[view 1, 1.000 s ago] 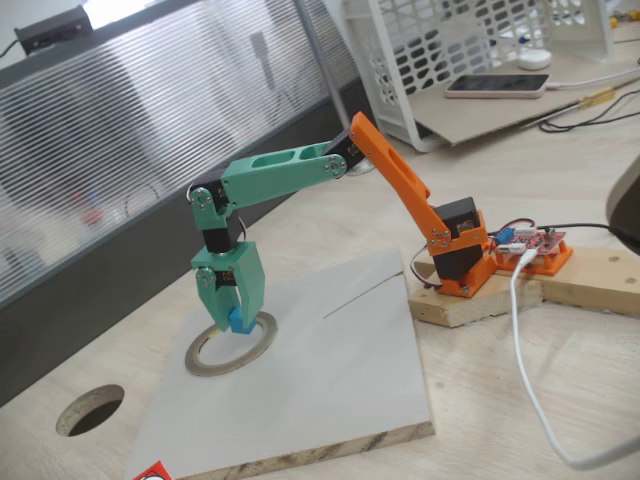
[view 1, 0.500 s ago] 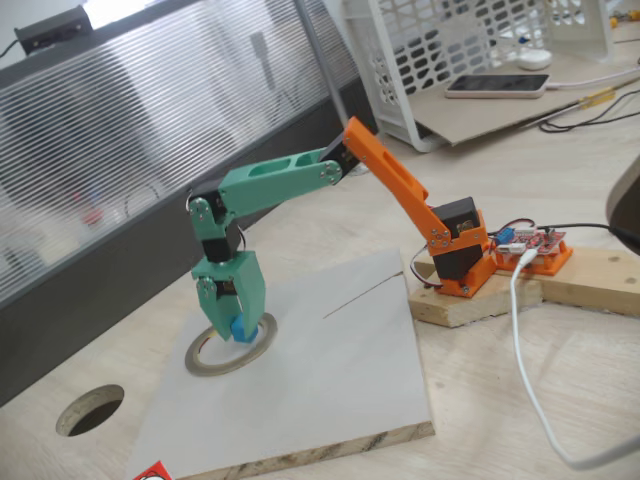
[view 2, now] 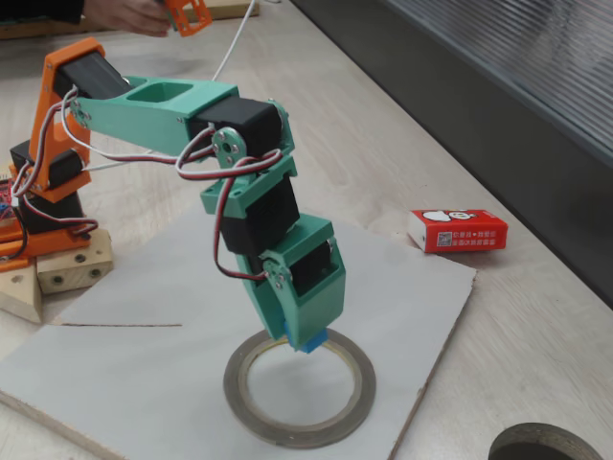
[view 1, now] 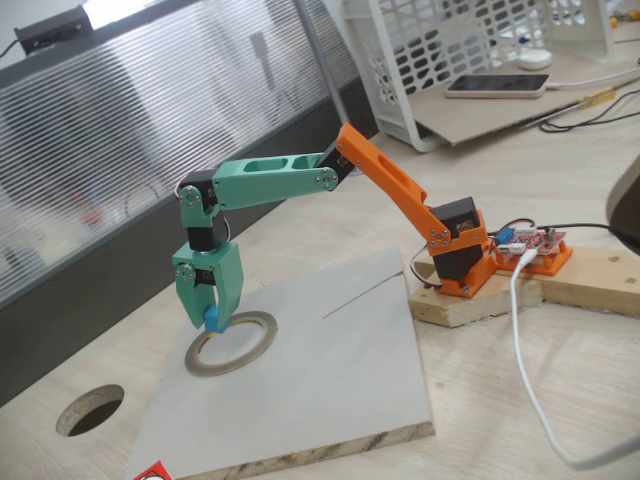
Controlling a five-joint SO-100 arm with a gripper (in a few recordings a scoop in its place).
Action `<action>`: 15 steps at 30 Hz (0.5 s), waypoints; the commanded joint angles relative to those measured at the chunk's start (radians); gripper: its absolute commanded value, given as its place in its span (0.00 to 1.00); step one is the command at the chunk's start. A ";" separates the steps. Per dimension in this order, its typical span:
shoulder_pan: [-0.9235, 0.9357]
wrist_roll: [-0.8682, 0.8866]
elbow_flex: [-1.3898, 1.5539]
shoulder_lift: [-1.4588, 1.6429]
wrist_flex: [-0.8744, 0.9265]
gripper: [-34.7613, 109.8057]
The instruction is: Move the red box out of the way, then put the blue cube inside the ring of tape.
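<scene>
Blue cube (view 1: 212,320) sits clamped between the fingers of the green pincer (view 2: 308,337), held just above the far rim of the ring of tape (view 2: 299,386), which lies flat on the white board (view 2: 144,364). Red box (view 2: 458,230) rests on the bench (view 2: 536,316) beside the board's edge, well apart from the ring of tape.

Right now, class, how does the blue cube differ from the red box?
The blue cube is tiny and plain sky-blue; the red box is a larger flat carton with print. The cube is held in the gripper above the ring of tape; the box lies free on the table beyond the white board.
</scene>
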 commanded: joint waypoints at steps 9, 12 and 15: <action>0.015 0.015 -0.020 0.005 0.015 0.34; 0.017 0.015 -0.020 0.005 0.009 0.34; 0.017 0.015 -0.020 0.005 0.008 0.34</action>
